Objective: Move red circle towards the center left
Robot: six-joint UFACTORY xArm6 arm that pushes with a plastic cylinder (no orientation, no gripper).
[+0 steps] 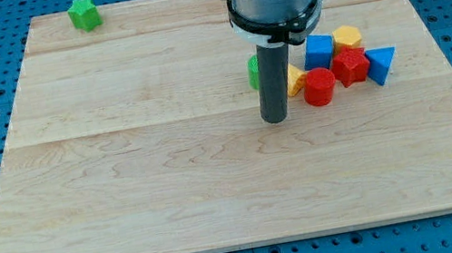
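The red circle [320, 86] is a short red cylinder lying right of the board's middle, at the lower left of a cluster of blocks. My tip [276, 120] rests on the wooden board [169, 173], just to the left of the red circle and slightly lower in the view, with a small gap between them. The rod rises up to the grey arm body at the view's top.
Touching or close to the red circle are a red star [350, 65], a blue cube [319, 49], a yellow hexagon [347, 36], a blue triangle [380, 64], a yellow block [295, 81] and a green block [253, 71] partly hidden behind the rod. A green star [84, 14] sits at the top left.
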